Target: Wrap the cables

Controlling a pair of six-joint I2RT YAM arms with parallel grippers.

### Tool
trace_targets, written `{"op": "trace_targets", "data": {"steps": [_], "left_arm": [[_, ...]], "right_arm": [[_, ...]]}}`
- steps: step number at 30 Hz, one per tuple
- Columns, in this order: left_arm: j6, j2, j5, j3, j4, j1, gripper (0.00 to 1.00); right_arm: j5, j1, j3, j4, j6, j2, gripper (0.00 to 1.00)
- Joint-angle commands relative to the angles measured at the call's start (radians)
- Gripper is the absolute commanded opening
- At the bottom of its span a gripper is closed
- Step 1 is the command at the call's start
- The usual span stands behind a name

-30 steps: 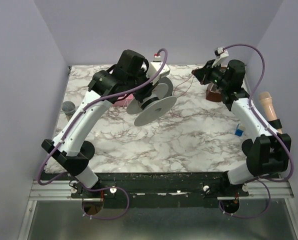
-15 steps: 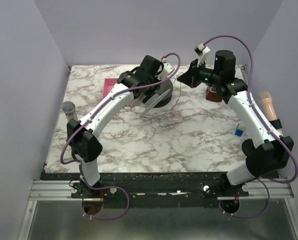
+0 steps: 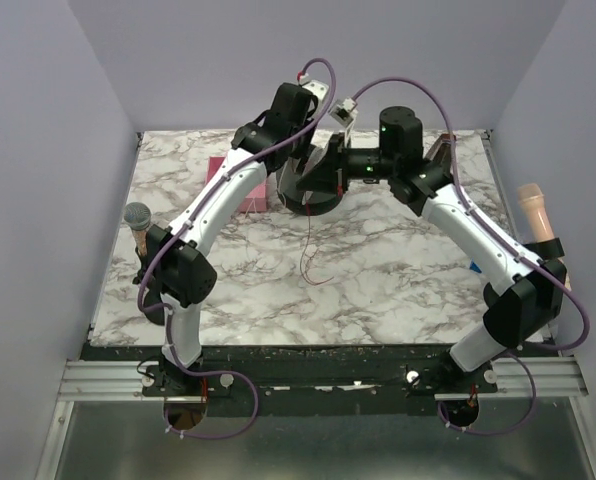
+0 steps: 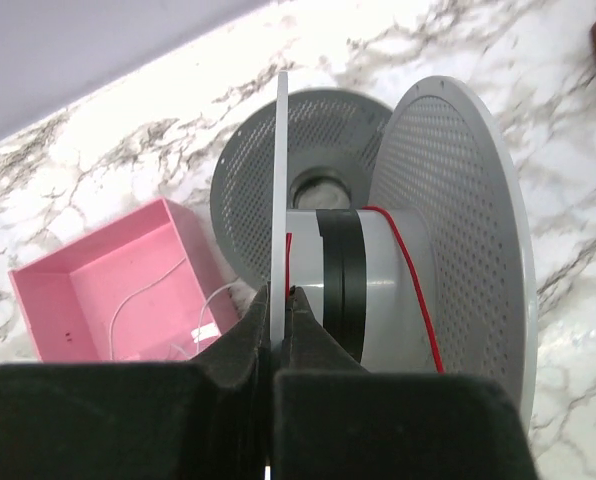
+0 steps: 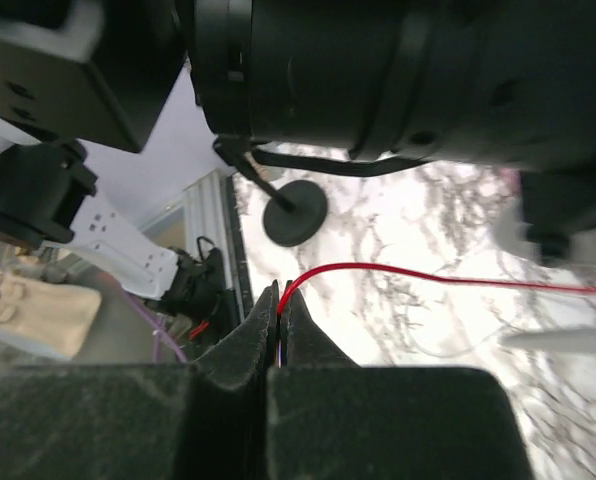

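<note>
The table (image 3: pixel 398 300) is a white marble-patterned slab with grey-brown veins. It is closed in by plain lavender walls (image 3: pixel 278 60) on the far side and on both flanks. A metal rail (image 3: pixel 318 378) carrying the arm bases runs along its near edge.

Both arms reach to the far middle of the slab, and their pincers meet there.

- **Left pincer:** The left pincer (image 4: pixel 278 298) is clamped on the thin white flange of a grey spool (image 4: pixel 383 290), which its wrist view shows edge-on. Just right of the fingertips is the spool's hub with a black band round it, and beyond that a perforated grey flange.
- **Behind the hub:** A second perforated disc with a round hole at its middle shows there.
- **Pink box:** To the left of this pincer, an open pink box (image 4: pixel 108 290) sits on the marble with a thin pale thread lying inside.

The cable (image 4: pixel 418 290) is a thread-thin red wire that crosses the hub at a slant. The right pincer (image 5: pixel 280 302) is pressed together on it, and the wire arcs from the tips out to the right of the wrist view. In the overhead view, the slack hangs nearward from the pincers and curls loosely on the bare marble.

- **Far left of the pincers:** A grey-headed microphone (image 3: pixel 136 215) stands at the table's edge.
- **Far right of the pincers:** A peach-coloured handle-shaped thing (image 3: pixel 536 208) and a small blue block (image 3: pixel 475 266) are by the right edge.
</note>
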Motion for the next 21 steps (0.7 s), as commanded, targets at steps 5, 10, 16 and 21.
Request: {"op": "trace_targets", "data": {"steps": [5,10,16,21], "left_arm": [[-0.216,0.051,0.090,0.278,0.050,0.070,0.00],[-0.238,0.035,0.138,0.396,0.013,0.087,0.00],[-0.209,0.022,0.181,0.548,-0.038,0.098,0.00],[-0.163,0.004,0.219,0.683,-0.053,0.095,0.00]], "right_arm": [[-0.022,0.076,-0.056,0.195,0.072,0.069,0.01],[0.093,0.077,-0.158,0.244,0.038,0.072,0.01],[0.144,0.080,-0.315,0.437,-0.005,0.056,0.04],[0.164,0.082,-0.427,0.661,-0.019,0.073,0.10]]}}
